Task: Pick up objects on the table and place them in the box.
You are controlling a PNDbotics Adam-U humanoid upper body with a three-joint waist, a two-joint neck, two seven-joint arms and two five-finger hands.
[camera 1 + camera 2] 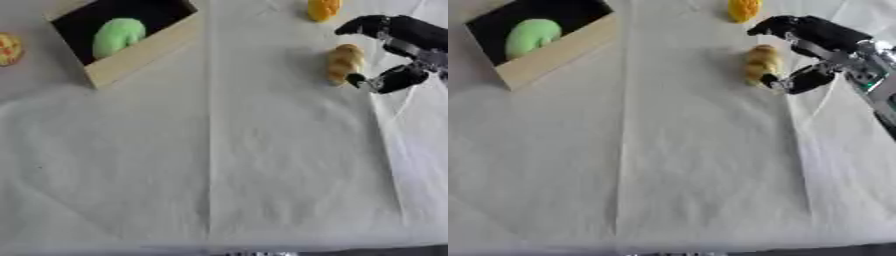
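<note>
Here, in the left eye view, the right hand (395, 52) reached in from the upper right, its fingers and thumb spread wide apart around the right side of a braided bread roll (343, 63) lying on the white-clothed counter (219, 175); whether it touched the roll could not be told. A wooden box (131, 37) at the upper left held a green rounded object (118, 36). A yellow-red round thing (9, 49) lay left of the box.

In the right eye view, a yellow item (743, 10) lay beyond the roll, near the hand's upper fingers.
</note>
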